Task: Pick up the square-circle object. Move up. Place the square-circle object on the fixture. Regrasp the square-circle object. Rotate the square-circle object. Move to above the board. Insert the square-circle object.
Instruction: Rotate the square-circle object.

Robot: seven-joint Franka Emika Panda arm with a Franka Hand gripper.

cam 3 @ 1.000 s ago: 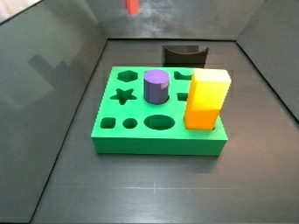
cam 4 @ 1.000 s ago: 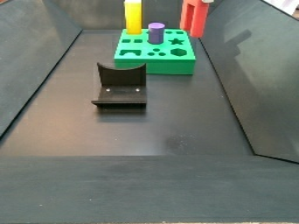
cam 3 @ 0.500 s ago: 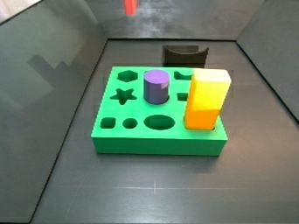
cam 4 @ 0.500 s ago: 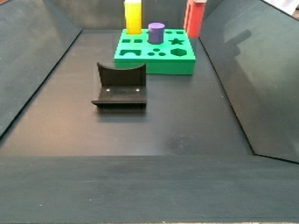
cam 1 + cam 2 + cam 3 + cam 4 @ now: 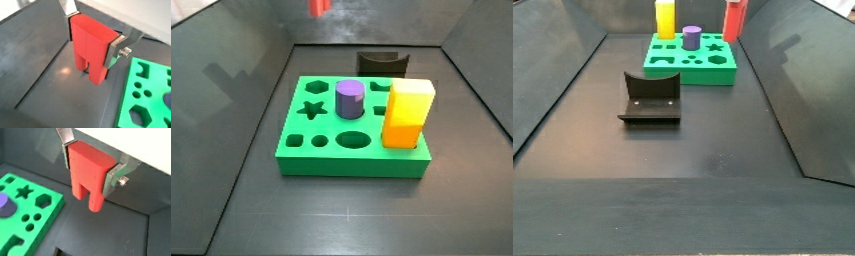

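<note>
Beside the board (image 5: 27, 210), both wrist views show the tool (image 5: 93, 42) clamped on the square-circle object (image 5: 90, 45), seemingly cropped in side views.

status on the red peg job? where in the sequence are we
Done: pickup. The gripper is shut on the square-circle object, held in the air in both wrist views. In hand: carrying it, beside the board, not over it. Left: insertion. The fixture stands empty; fixture steps can't be confirmed.

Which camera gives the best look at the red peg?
Both wrist views: the red peg fills the frame, clamped in the end effector, two legs visible. In the side views it's only a small red sliver at the top edge.
</note>
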